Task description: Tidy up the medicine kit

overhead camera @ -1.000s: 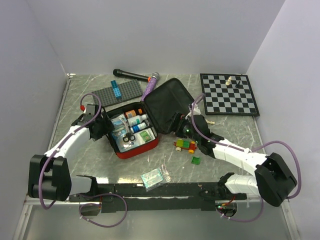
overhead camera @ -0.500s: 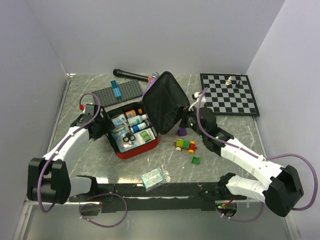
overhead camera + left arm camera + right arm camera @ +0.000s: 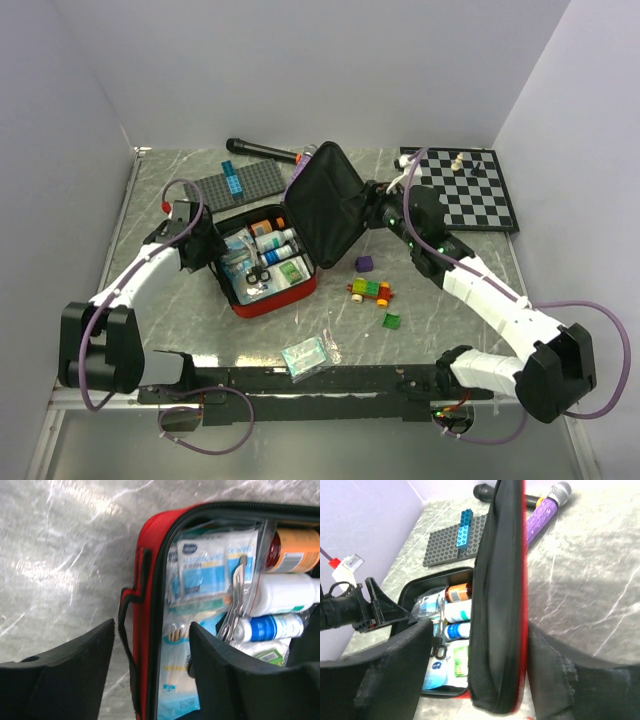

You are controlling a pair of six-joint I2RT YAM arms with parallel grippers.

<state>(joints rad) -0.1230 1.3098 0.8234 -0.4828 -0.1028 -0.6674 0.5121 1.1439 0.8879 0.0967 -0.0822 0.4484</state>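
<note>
Left gripper (image 3: 152, 636) sits with its black fingers (image 3: 75, 670) spread, one outside the medicine kit (image 3: 145, 575) and one inside, its red wall and black handle strap (image 3: 125, 630) between them. Inside the kit: clear packets (image 3: 210, 562), a metal tool (image 3: 236, 600), an orange bottle (image 3: 295, 550), a white bottle (image 3: 285, 592) and a blue-labelled bottle (image 3: 272, 627). Grey marbled tabletop (image 3: 60, 555) lies to the left.

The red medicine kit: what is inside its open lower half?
Inside the medicine kit lie an orange bottle, two white bottles, clear packets and a green packet. What lies under the packets is covered.
</note>
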